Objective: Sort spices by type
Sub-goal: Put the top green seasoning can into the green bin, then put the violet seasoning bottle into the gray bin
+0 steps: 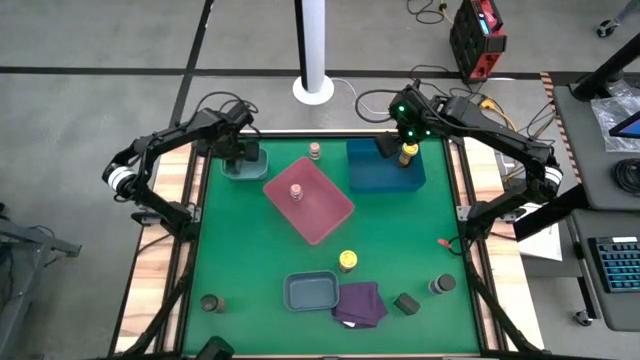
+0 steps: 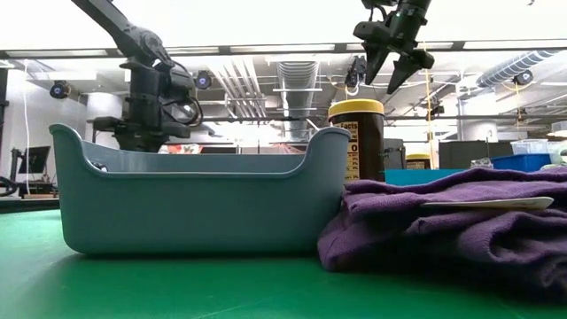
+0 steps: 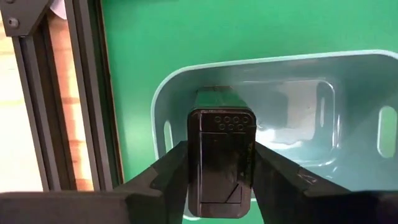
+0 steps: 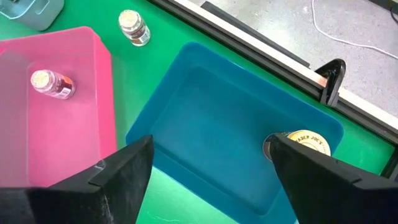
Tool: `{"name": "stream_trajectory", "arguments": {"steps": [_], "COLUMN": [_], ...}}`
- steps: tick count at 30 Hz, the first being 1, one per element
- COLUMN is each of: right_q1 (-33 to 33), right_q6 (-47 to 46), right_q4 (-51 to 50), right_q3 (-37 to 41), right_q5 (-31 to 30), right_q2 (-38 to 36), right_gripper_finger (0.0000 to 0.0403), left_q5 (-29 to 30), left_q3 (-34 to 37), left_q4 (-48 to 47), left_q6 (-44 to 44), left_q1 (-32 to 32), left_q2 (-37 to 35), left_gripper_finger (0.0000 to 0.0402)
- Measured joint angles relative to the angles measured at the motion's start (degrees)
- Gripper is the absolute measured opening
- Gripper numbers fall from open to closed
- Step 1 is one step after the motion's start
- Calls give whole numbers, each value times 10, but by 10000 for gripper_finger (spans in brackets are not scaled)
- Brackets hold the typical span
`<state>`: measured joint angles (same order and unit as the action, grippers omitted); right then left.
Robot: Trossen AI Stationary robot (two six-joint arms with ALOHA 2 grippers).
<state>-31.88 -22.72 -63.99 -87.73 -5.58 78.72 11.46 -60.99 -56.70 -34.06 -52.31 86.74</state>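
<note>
Left claw (image 3: 217,180) clamped on a dark jar (image 3: 221,158), poised over the teal tray (image 1: 243,166) at the far left corner of the worktop (image 1: 400,230). Right claw (image 4: 208,177) spread wide and empty above the blue tray (image 4: 205,118), where one yellow jar (image 4: 305,144) stood near the tray's far corner. Second yellow jar (image 1: 347,261) left near the middle front of the worktop, just beyond the grey tray (image 1: 310,291) and the purple cloth (image 1: 360,302). One pink jar (image 4: 53,84) sat inside the pink tray (image 4: 93,74), the other pink jar (image 4: 134,27) outside it, just beyond its far edge. Three more dark jars unsorted along the front: one at front left (image 1: 210,302), two at front right (image 1: 406,302) (image 1: 441,286). Judged roughly halfway done. Risks ahead: dark jar possibly released from too high and tipping or bouncing against the teal wall; right claw, if lowered straight, likely to clip the standing yellow jar and knock it over; pink jar beside the tray easily nudged off the far edge during a reach, being so near the border.
</note>
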Motion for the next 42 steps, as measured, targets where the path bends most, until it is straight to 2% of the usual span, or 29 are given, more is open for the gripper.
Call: {"name": "stream_trajectory", "arguments": {"steps": [6,11,15,21,26,29,34,38,42], "right_q1": [0,0,0,0,3,15,76,175,294], "right_q6": [-2,-2,-5,-22,-37,-56,-93,-145,-242], "right_q4": [0,0,0,0,5,-1,-67,-164,-233], "right_q3": [0,0,0,-2,-28,-46,-77,-92,-94], "right_q5": [0,0,0,5,22,69,166,181,193], "right_q2": [0,0,0,-1,5,3,-11,-16,-23], "right_gripper_finger": [316,324,324,310,297,288,270,256,250], "left_q5": [1,0,-5,-30,-30,-31,-19,-13,-11], "left_q3": [0,0,0,0,0,0,0,0,0], "left_q4": [4,-8,-17,-23,-20,-10,22,48,52], "left_q6": [1,7,12,18,0,-6,-7,3,14], "left_q1": [0,1,2,7,50,94,160,181,183], "left_q2": [0,-6,-23,-88,-153,-186,-223,-241,-254], "left_gripper_finger": [205,234,241,242,242,242,242,242,242]}}
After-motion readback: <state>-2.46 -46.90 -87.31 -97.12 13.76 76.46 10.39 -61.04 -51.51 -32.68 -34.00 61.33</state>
